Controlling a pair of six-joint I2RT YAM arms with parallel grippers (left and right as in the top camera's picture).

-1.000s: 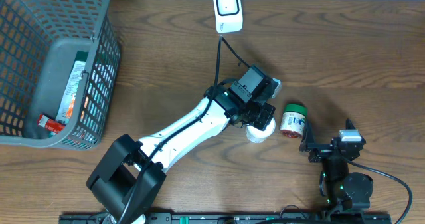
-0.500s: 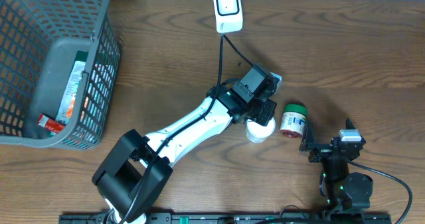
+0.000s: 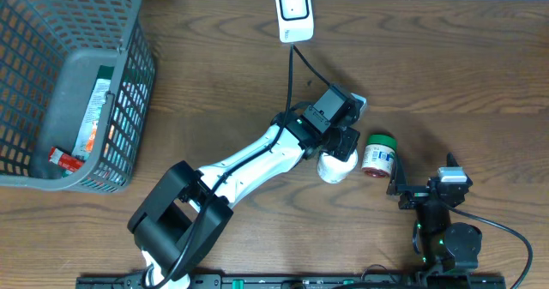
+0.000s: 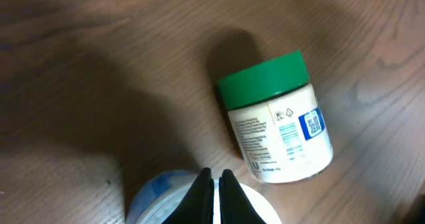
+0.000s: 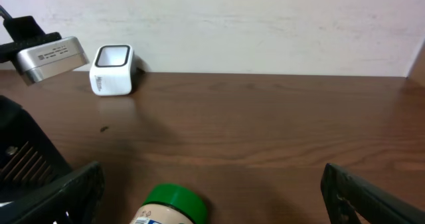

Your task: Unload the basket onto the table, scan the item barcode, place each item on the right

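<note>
A cream jar with a green lid lies on its side on the wooden table, lid toward the far edge; its label with a small blue code faces up. Just left of it stands a white tub with a blue band. My left gripper hovers over that tub's top, fingers shut with nothing between them. The white scanner stands at the far edge of the table and shows too in the right wrist view. My right gripper is open near the front edge, with the jar's lid low between its fingers.
A grey mesh basket at the far left holds a few packets. The left arm's black cable loops up from its wrist and back along the arm. A pale wall bounds the table's far edge.
The left arm has shifted slightly to the right, its gripper staying shut over the white tub. The jar and the right arm have not moved.
</note>
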